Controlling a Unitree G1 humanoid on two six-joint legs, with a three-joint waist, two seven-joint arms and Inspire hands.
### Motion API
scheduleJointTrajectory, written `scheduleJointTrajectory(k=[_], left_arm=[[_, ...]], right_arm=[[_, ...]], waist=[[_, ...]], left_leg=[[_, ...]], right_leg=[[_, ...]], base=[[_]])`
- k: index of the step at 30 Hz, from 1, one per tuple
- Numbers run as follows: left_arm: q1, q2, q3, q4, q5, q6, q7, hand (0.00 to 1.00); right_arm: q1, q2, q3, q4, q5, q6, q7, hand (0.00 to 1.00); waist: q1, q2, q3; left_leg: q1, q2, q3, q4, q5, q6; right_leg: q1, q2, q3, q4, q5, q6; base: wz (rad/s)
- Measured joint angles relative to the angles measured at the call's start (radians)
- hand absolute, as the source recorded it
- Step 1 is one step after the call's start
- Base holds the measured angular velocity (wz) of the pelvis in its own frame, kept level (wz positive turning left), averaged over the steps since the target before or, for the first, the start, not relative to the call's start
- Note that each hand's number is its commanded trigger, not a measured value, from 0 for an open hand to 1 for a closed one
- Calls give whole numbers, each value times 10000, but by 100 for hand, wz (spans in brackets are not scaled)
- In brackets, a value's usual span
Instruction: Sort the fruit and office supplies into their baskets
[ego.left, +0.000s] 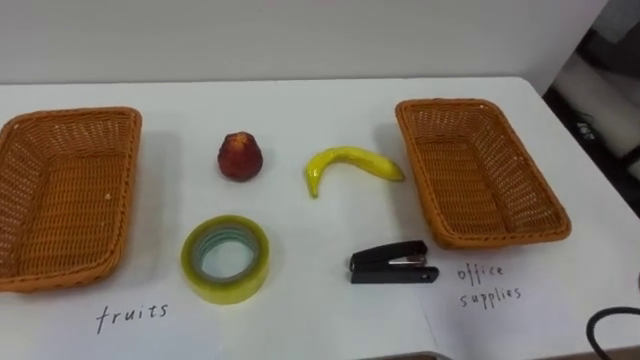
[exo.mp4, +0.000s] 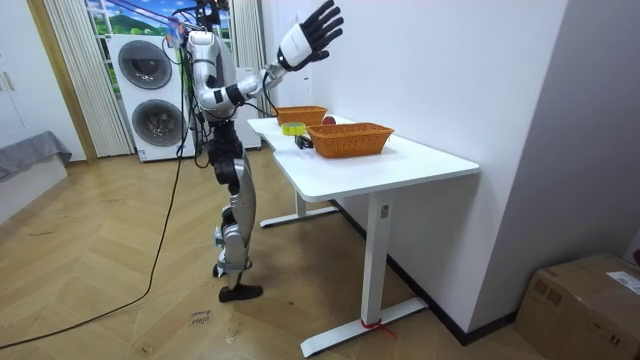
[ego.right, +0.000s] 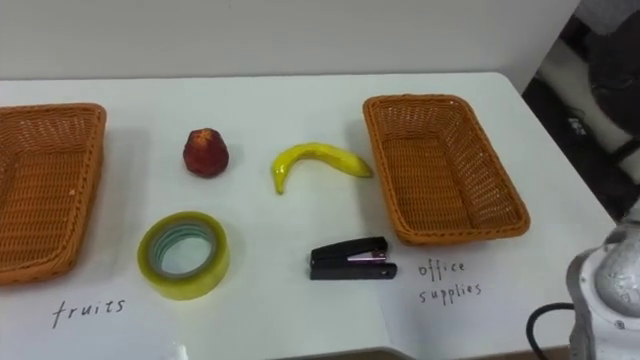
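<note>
Two empty wicker baskets stand on the white table: one at the left (ego.left: 60, 200) by a handwritten "fruits" label, one at the right (ego.left: 480, 170) by an "office supplies" label. Between them lie a red fruit (ego.left: 240, 157), a yellow banana (ego.left: 350, 163), a roll of yellowish tape (ego.left: 225, 260) and a black stapler (ego.left: 392, 264). In the room view I stand at the table's long side with my right hand (exo.mp4: 312, 32) raised high above the table, fingers spread open and holding nothing.
The table (exo.mp4: 400, 165) stands against a white wall along its far side. Its right edge (ego.left: 590, 190) drops to the floor. Stacked washing machines (exo.mp4: 150, 90) stand behind me, and a cardboard box (exo.mp4: 590, 300) sits on the floor.
</note>
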Motion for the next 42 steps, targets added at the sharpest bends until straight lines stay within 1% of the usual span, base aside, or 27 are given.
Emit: scheduleJointTrajectory(k=[2, 6, 8, 10, 13, 17, 19, 21, 23, 27, 32, 34, 37, 40, 42], left_arm=[[-1, 7, 1, -95, 13, 53, -71, 0], [-141, 9, 25, -128, 193, 61, -210, 0], [-204, 8, 24, -128, 194, 61, -225, 0], [-329, 22, 17, -128, 195, 55, -238, 0], [-330, 67, -6, -120, 188, 42, -256, 0], [-313, 98, -211, -119, 184, 47, -252, 0], [-349, 102, -422, -119, 183, 50, -245, 0], [-373, 102, -539, -119, 183, 49, -245, 0], [-378, 113, -596, -98, 185, 47, -247, 0], [-435, 172, -587, -6, 191, 48, -276, 0], [-519, 355, -591, 124, 193, 47, -435, 0], [-630, 417, -590, 234, 193, 46, -472, 0], [-776, 422, -593, 307, 199, 47, -516, 0], [-853, 422, -591, 306, 222, 46, -572, 0], [-885, 432, -589, 298, 457, 45, -694, 0]], right_arm=[[0, 0, 171, -14, -118, 154, 589, 0], [-1, 2, 415, -14, -723, 345, 1407, 0], [-1, 2, 570, -14, -875, 384, 1758, 0], [0, 3, 638, -13, -1196, 386, 2146, 0], [4, 4, 771, -13, -1219, 388, 2595, 0], [7, 1, 1160, 5, -1309, 449, 3139, 0], [7, -4, 1482, 15, -1671, 622, 3463, 0], [7, -5, 1657, 15, -2010, 729, 3774, 0], [7, -6, 1815, 14, -2091, 735, 4197, 0], [7, -6, 1817, 14, -2093, 749, 4735, 0], [7, -5, 1883, 169, -2292, 821, 5486, 0], [7, -6, 2040, 251, -2321, 937, 5823, 0], [6, -7, 2224, 267, -2451, 1039, 6295, 0], [6, -6, 2261, 372, -2830, 1057, 6738, 0], [6, -6, 2260, 378, -3150, 1071, 6982, 0]], waist=[[54, -7, -1], [130, -46, -15], [134, -85, -24], [152, -135, -18], [166, -208, -24], [203, -264, -22], [253, -291, -22], [315, -295, -21], [346, -294, -20], [367, -291, -20], [375, -295, -15], [404, -308, -1], [403, -316, 4], [460, -333, 4], [520, -333, 7]], left_leg=[[-17, -5, -25, 1, 6, 8], [-18, -5, -32, 7, 11, 11], [-18, -5, -33, 9, 14, 12], [-23, -10, -79, 21, 14, 14], [-22, -8, -78, 31, 14, 14], [-24, -11, -83, 41, 14, 14], [-29, -11, -87, 52, 14, 14], [-36, -11, -86, 62, 14, 14], [-55, -11, -86, 65, 14, 15], [-103, -9, -87, 64, 13, 14], [-73, -9, -87, 58, 13, 14], [-51, -11, -86, 55, 13, 15], [-52, -11, -88, 55, 13, 15], [-54, -13, -88, 56, 13, 15], [-87, -14, -87, 59, 13, 15]], right_leg=[[4, -13, -46, -2, 0, 1], [-1, -15, -53, 41, 0, 0], [1, -16, -55, 41, 0, 0], [21, -24, -84, 54, 1, -1], [21, -22, -90, 50, 1, -1], [16, -23, -94, 47, 1, -1], [17, -25, -91, 48, 1, -2], [20, -27, -90, 48, 3, -2], [16, -29, -100, 42, 2, -2], [22, -29, -104, 44, 3, -2], [90, -28, -104, 46, 10, 0], [144, -29, -111, 34, 10, 1], [128, -29, -112, 27, 10, 2], [44, -30, -106, 43, 9, 3], [0, -29, -107, 52, 10, 2]], base=[[6], [0], [0], [0], [0], [0], [0], [0], [0], [0], [0], [0], [0], [0], [0]])
